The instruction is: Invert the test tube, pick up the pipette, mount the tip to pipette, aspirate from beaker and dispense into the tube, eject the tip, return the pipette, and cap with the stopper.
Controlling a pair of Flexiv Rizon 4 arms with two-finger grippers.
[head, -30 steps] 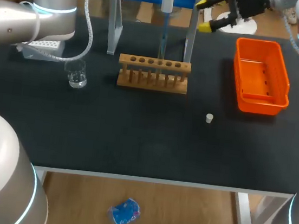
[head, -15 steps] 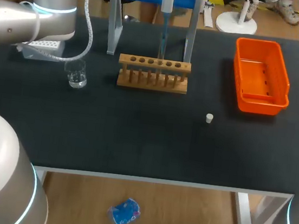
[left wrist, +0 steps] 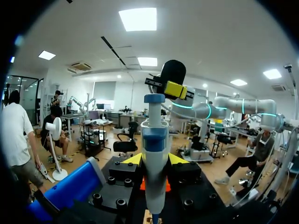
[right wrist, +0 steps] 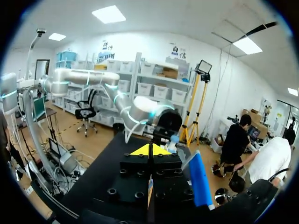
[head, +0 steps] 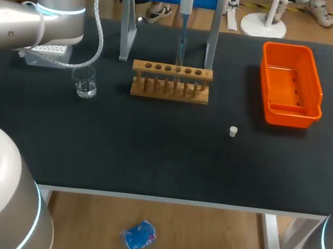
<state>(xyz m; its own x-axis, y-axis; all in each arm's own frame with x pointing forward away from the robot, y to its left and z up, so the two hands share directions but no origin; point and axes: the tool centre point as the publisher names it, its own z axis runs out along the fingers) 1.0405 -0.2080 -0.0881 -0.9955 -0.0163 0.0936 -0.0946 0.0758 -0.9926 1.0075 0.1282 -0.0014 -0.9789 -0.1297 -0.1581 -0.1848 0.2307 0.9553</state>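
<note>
You have the pipette point(left wrist: 154, 135) clamped in your left gripper point(left wrist: 154, 159), upright, tip down at the rack point(head: 170, 83). Your right gripper point(right wrist: 149, 150) has its fingers together, empty. The stopper point(head: 232, 131) lies on the table point(head: 150, 159).

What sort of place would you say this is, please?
Probably a robotics lab staging chemistry work: a tube rack and beaker on a black table, a pipette above the rack.
</note>
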